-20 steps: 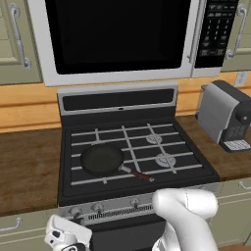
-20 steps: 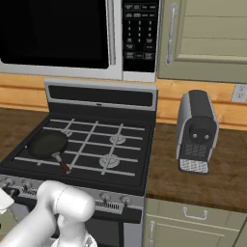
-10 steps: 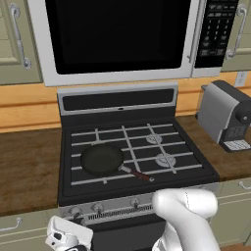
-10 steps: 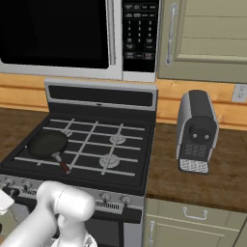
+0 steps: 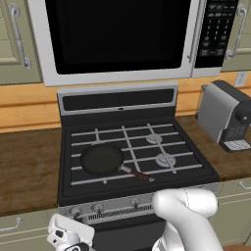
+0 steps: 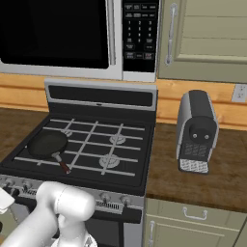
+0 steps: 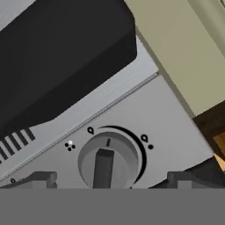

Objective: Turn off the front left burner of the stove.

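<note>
The gripper (image 7: 107, 180), jaws spread either side of a knob (image 7: 107, 161) at the stove's (image 5: 147, 120) front left corner, lined up to shut off the front left burner (image 5: 101, 159) beneath a pan (image 5: 104, 159).

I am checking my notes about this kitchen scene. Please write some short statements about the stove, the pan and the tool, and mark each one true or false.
1. A dark frying pan sits on the front left burner of the stove. True.
2. The tool faces a round knob on the silver front strip. True.
3. The pan's handle points toward the back panel. False: it points toward the stove's front right.
4. The coffee machine stands left of the stove. False: it stands on the counter to the right.
5. A microwave hangs above the stove. True.
</note>
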You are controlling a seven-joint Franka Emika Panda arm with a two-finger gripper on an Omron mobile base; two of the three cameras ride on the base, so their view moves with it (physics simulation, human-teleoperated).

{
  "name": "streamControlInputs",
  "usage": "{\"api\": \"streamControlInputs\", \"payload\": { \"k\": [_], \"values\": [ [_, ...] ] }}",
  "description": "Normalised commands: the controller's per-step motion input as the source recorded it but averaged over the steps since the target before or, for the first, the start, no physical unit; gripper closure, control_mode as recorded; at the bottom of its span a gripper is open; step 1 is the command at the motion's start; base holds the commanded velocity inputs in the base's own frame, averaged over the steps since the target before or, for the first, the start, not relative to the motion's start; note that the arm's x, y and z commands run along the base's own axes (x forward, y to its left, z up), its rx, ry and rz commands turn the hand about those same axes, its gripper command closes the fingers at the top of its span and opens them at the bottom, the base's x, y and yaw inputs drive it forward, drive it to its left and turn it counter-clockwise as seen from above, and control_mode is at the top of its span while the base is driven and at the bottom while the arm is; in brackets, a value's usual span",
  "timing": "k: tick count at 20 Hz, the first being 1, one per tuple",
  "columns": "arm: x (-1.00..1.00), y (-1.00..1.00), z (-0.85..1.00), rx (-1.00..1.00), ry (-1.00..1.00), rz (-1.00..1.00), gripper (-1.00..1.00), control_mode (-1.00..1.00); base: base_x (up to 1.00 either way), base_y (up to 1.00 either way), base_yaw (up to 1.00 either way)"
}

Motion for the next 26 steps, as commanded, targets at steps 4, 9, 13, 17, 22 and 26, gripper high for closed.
{"api": "streamControlInputs", "payload": {
  "k": [4,9,13,17,22,26],
  "values": [
    [0.0,-0.14,0.0,0.0,0.0,0.04,-1.0,-1.0,0.0,0.0,0.0],
    [0.0,0.0,-0.08,0.0,0.0,0.0,-1.0,-1.0,0.0,0.0,0.0],
    [0.0,0.0,-0.02,0.0,0.0,0.0,-1.0,-1.0,0.0,0.0,0.0],
    [0.0,0.0,0.0,0.0,0.0,0.0,-1.0,-1.0,0.0,0.0,0.0],
    [0.0,0.0,0.0,0.0,0.0,0.0,1.0,-1.0,0.0,0.0,0.0],
    [0.0,0.0,0.02,0.0,0.0,0.0,1.0,-1.0,0.0,0.0,0.0]
  ]
}}
